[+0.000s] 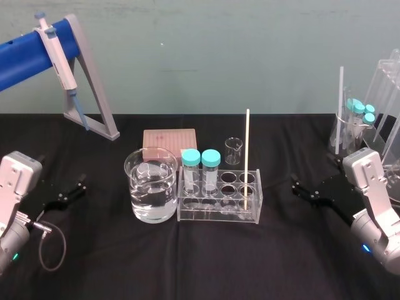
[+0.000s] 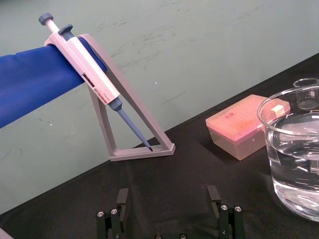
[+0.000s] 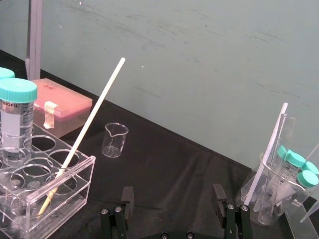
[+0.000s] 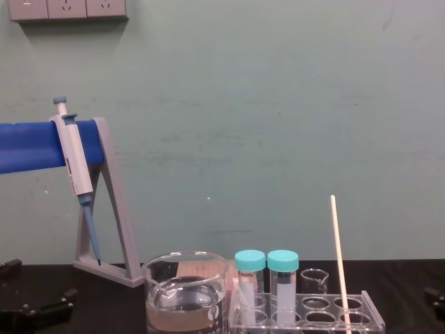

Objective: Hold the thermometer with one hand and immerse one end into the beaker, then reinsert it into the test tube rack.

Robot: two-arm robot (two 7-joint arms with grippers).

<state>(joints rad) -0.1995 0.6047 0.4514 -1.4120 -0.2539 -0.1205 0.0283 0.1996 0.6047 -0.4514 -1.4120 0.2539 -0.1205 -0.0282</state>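
My right pincer [image 1: 300,189] rests near the right edge of the black tabletop [image 1: 200,262], jaws apart and empty, aimed at the clear acrylic test tube rack [image 1: 219,215] mid-table. The thin cream-white thermometer [image 1: 247,156] stands in the rack's right end, its long axis near vertical, so it is closer to my right pincer. My left pincer [image 1: 72,190], also apart, sits near the left edge, with the wide clear glass beaker [image 1: 152,187] of liquid between it and the rack. The right wrist view shows the thermometer's foot seated low in its hole and its lean. The chest view shows the bare stem above the teal-capped tubes [image 4: 283,278].
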